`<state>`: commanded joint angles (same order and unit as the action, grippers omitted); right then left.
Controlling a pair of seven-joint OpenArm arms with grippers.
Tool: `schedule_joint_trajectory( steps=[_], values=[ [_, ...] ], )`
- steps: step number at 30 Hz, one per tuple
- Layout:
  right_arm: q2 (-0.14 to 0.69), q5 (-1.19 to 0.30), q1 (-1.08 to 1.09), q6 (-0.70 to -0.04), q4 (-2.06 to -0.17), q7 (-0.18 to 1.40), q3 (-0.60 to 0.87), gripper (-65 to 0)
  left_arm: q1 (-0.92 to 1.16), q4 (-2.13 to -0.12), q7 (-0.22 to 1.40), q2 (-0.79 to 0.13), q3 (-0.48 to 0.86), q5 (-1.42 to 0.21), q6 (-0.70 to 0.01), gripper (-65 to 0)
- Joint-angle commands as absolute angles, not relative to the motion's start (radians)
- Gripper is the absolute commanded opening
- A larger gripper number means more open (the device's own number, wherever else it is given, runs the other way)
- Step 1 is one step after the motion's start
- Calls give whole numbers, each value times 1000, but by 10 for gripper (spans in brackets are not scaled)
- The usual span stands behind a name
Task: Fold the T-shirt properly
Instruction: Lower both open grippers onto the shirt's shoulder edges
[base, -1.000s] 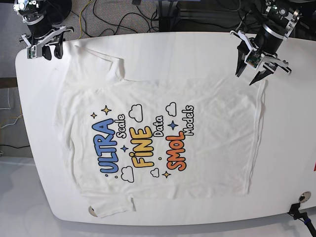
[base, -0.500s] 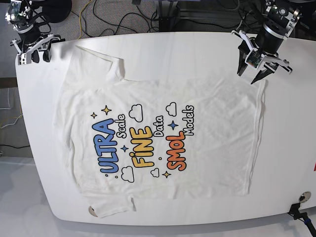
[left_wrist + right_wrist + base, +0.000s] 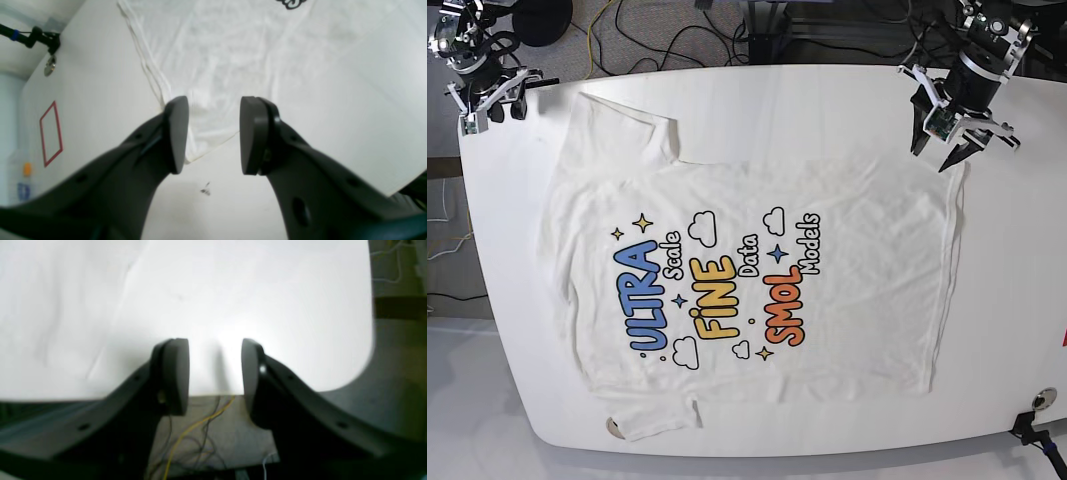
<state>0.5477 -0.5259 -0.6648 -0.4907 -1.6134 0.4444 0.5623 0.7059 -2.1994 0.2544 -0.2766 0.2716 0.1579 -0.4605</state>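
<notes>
- Shirt [image 3: 757, 280] lies flat, print up, on the table [image 3: 827, 100].
- Left gripper [image 3: 213, 133], jaws apart, straddles the hem corner: descend squarely, pinch both layers.
- Right gripper [image 3: 215, 373], released and empty, hangs over the table edge.

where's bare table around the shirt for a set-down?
Bare patches on the table: the wide strip above the T-shirt, between its raised sleeve and the left gripper; a strip beyond the hem. Tight: bottom edge, and the top-left corner by the right gripper.
</notes>
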Motion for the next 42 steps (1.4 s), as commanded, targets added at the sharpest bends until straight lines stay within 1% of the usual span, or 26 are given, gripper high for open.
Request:
schedule_joint_trajectory(
  steps=[3, 5, 13, 20, 21, 22, 23, 26, 29, 37, 38, 40, 42],
  values=[
    [568, -526, -640, -544, -1530, 441, 560, -403, 706, -2202, 252, -276, 270, 158, -457, -414],
    [573, -524, -627, -564, -1481, 434, 559, -401, 707, -2202, 246, -277, 273, 163, -459, -415],
    [575, -528, -591, -573, -1372, 415, 556, -401, 706, -2198, 238, -280, 273, 165, -458, -415],
    [571, -526, -589, -568, -1362, 411, 539, -405, 712, -2192, 232, -277, 271, 168, -464, -410],
    [578, -528, -583, -581, -1371, 379, 555, -401, 710, -2195, 235, -280, 281, 148, -452, -410],
    [578, -527, -580, -580, -1367, 376, 554, -401, 711, -2199, 233, -281, 281, 151, -453, -408],
    [538, -533, -509, -581, -1383, 386, 542, -410, 671, -2064, 248, -263, 283, 157, -461, -415],
    [504, -521, -458, -598, -1425, 430, 550, -410, 648, -2049, 248, -263, 285, 157, -463, -413],
    [503, -521, -458, -604, -1461, 464, 558, -410, 650, -2048, 248, -265, 286, 157, -464, -413],
    [503, -521, -455, -598, -1469, 467, 562, -411, 642, -2051, 246, -262, 326, 157, -467, -413],
    [501, -521, -455, -599, -1469, 467, 575, -411, 642, -2051, 246, -263, 326, 156, -475, -413],
    [481, -521, -456, -601, -1468, 467, 596, -411, 641, -2051, 245, -262, 344, 156, -527, -413],
    [469, -521, -461, -602, -1469, 467, 628, -411, 638, -2051, 245, -254, 352, 156, -558, -413]
  ],
)
